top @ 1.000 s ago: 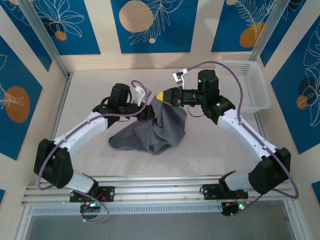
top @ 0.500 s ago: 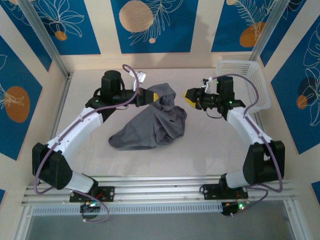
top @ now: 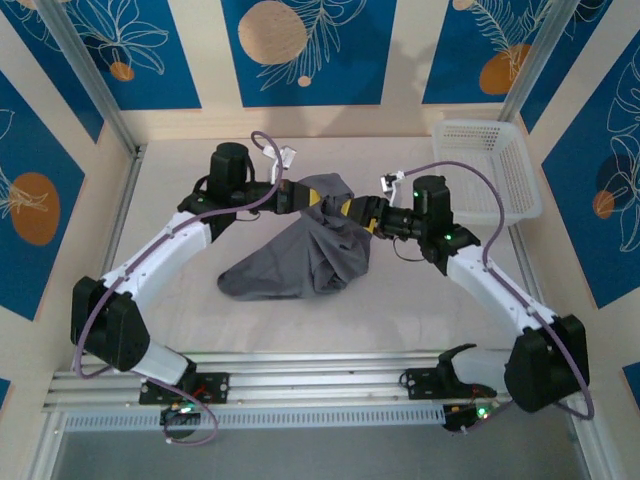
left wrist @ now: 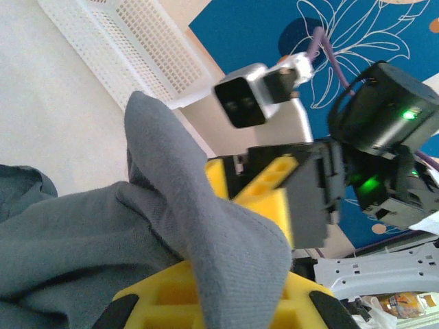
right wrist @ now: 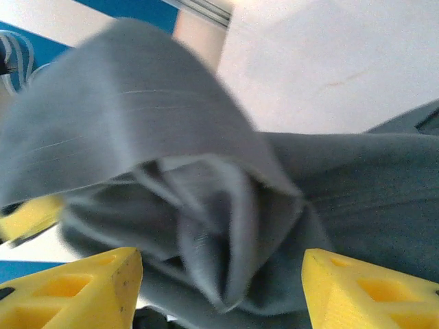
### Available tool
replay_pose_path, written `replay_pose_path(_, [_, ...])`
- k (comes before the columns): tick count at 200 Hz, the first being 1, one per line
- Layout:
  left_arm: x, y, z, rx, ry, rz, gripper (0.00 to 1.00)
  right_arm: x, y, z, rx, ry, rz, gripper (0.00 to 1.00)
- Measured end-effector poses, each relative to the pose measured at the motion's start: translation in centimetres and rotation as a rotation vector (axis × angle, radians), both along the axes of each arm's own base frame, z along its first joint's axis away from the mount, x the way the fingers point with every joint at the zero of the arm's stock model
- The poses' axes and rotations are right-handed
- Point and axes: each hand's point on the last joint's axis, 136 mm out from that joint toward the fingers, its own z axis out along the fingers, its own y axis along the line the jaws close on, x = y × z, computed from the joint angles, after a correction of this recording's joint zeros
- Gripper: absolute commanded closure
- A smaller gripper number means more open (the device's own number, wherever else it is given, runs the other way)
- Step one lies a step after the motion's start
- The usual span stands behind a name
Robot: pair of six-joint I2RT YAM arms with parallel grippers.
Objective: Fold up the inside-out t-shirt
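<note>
The slate-grey t-shirt (top: 300, 262) lies bunched mid-table (top: 420, 300), its raised peak at 12 o'clock pinched by the left gripper (top: 310, 197) with jaws pressed together, while the right gripper (top: 352, 210), at 2 o'clock, spreads its jaws either side of a fold.

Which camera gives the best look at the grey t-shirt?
The top external view: it takes in the whole t-shirt, one end lifted in the left gripper. The left wrist view shows one fold draped over its yellow fingers; the right wrist view, blurred folds inside the open right gripper.
</note>
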Motion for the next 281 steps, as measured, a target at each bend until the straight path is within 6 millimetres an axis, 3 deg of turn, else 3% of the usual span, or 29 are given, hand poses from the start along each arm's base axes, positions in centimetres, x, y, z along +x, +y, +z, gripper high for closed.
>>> replay_pose_path(23, [0.0,0.0,0.0,0.000,0.000,-0.001,1.00,1.0,-0.2,-1.2,-0.019,0.018,-0.028,0.38])
replay_pose_path(50, [-0.1,0.0,0.0,-0.001,0.001,-0.003,1.00,2.1,0.0,-1.3,-0.038,-0.043,-0.023,0.44])
replay_pose_path(90, [-0.2,0.0,0.0,-0.002,0.004,-0.010,1.00,3.3,1.0,-1.7,-0.056,-0.106,0.036,0.43])
replay_pose_path(127, [-0.4,-0.1,0.0,-0.004,0.010,-0.020,1.00,3.8,1.0,0.5,-0.045,-0.188,0.059,0.45])
replay_pose_path(173, [-0.4,-0.1,0.0,-0.005,0.010,-0.023,1.00,4.7,0.2,2.9,-0.035,-0.273,0.058,0.73])
replay_pose_path(216, [-0.5,0.0,-0.2,0.001,0.017,-0.024,1.00,4.6,0.3,3.0,-0.027,-0.263,0.070,0.99])
replay_pose_path(232, [-0.5,0.1,-0.6,0.018,0.023,-0.016,1.00,4.5,0.2,2.7,-0.034,-0.251,0.070,1.00])
replay_pose_path(257, [1.3,1.8,-2.3,0.126,0.029,0.094,1.00,3.8,-0.7,3.1,-0.053,-0.194,0.055,1.00])
replay_pose_path(269, [3.1,3.2,-3.1,0.173,0.016,0.164,1.00,3.0,-0.9,4.9,-0.058,-0.191,0.061,1.00])
replay_pose_path(281, [5.2,3.9,-3.9,0.184,0.010,0.199,0.93,2.0,-0.7,7.9,-0.049,-0.218,0.087,1.00])
